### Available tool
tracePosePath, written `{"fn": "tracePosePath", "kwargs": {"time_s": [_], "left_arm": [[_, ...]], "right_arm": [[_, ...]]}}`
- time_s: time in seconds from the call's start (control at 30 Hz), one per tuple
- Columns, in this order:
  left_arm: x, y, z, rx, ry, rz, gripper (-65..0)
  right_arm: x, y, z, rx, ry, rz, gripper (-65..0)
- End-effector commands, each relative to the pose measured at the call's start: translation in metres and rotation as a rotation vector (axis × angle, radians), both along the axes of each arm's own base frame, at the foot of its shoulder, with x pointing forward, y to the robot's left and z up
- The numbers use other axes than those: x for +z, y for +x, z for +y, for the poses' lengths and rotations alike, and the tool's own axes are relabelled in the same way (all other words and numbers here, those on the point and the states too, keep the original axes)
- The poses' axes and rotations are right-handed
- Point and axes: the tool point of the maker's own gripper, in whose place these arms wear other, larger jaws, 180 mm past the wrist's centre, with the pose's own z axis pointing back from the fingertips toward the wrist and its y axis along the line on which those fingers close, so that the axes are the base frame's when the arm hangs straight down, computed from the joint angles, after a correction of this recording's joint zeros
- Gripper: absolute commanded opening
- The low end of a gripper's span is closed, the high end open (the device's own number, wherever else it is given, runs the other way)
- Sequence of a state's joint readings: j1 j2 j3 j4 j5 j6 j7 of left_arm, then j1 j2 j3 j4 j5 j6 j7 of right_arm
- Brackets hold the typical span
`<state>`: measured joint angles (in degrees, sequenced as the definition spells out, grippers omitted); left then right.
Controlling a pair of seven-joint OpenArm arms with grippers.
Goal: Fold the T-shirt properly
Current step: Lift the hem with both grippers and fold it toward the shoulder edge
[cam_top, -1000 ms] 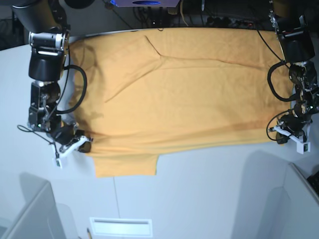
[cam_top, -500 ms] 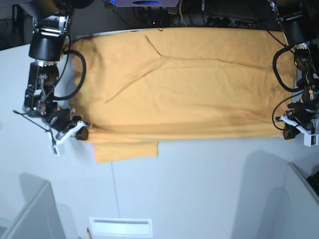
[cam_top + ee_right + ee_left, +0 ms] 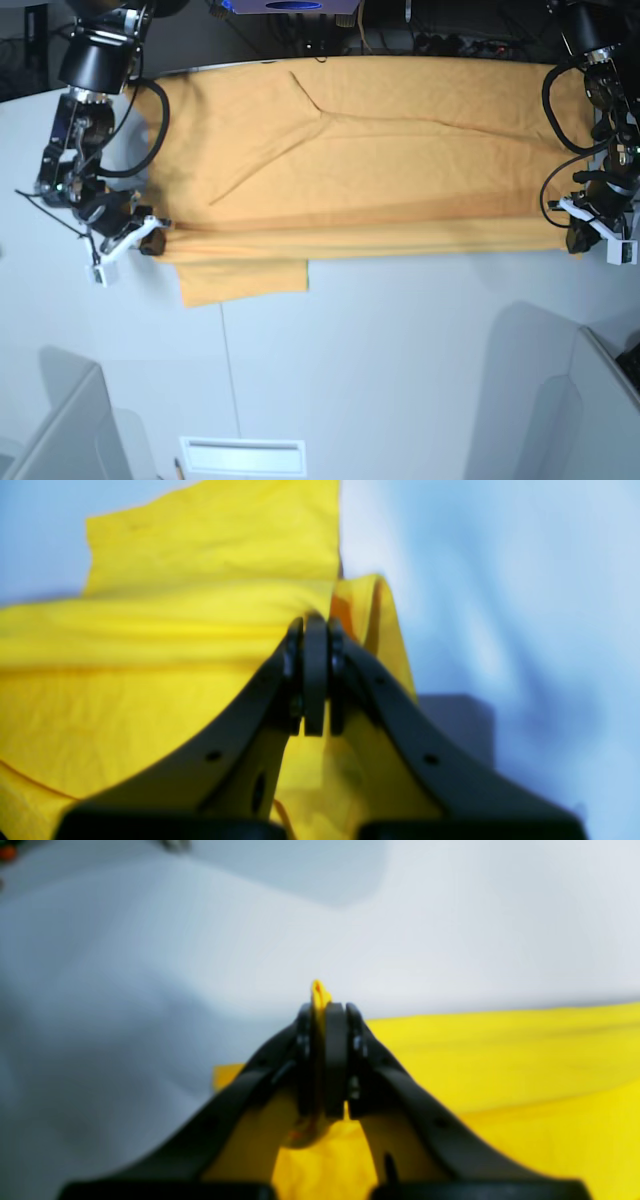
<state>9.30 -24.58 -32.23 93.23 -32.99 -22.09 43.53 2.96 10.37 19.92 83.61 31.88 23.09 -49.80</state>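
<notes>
We see the plain light-orange T-shirt (image 3: 370, 160) spread wide and slightly wrinkled across the table's far half, its near long edge doubled into a raised fold with one short sleeve lying flat below it at the base view's left.

White table (image 3: 400, 380) carries the spread T-shirt (image 3: 380, 170).

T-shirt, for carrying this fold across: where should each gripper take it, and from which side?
The T-shirt lies wide and flat, so pinch the near folded edge at its two ends, from outside: left gripper, right gripper, as both now grip it.
</notes>
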Motion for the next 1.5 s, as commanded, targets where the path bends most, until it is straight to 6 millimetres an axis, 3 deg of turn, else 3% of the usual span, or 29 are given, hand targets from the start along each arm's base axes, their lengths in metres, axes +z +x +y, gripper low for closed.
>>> {"fn": "tracePosePath", "kwargs": {"time_s": [0.0, 0.23, 0.5, 0.83, 1.17, 1.47], "left_arm": [[0.019, 0.003, 0.008, 0.01, 0.034, -0.051, -65.0], [0.034, 0.004, 0.001, -0.028, 0.062, -0.083, -65.0], [0.033, 0.002, 0.003, -0.024, 0.064, -0.077, -65.0], [0.025, -0.032, -0.015, -0.088, 0.115, 0.001, -65.0], [0.035, -0.044, -0.032, -0.142, 0.154, -0.001, -65.0], [0.011, -0.075, -0.031, -0.15, 0.152, 0.1, -65.0]], "right_arm": [[0.022, 0.009, -0.007, -0.006, -0.015, -0.073, -65.0], [0.036, 0.002, -0.001, 0.014, -0.036, -0.092, -65.0], [0.052, -0.008, 0.008, 0.048, -0.042, -0.113, -65.0], [0.05, -0.048, 0.024, 0.076, -0.007, -0.106, -65.0], [0.06, -0.06, -0.005, -0.003, -0.046, -0.09, -65.0], [0.044, -0.101, 0.001, -0.001, -0.039, -0.017, -65.0]]}}
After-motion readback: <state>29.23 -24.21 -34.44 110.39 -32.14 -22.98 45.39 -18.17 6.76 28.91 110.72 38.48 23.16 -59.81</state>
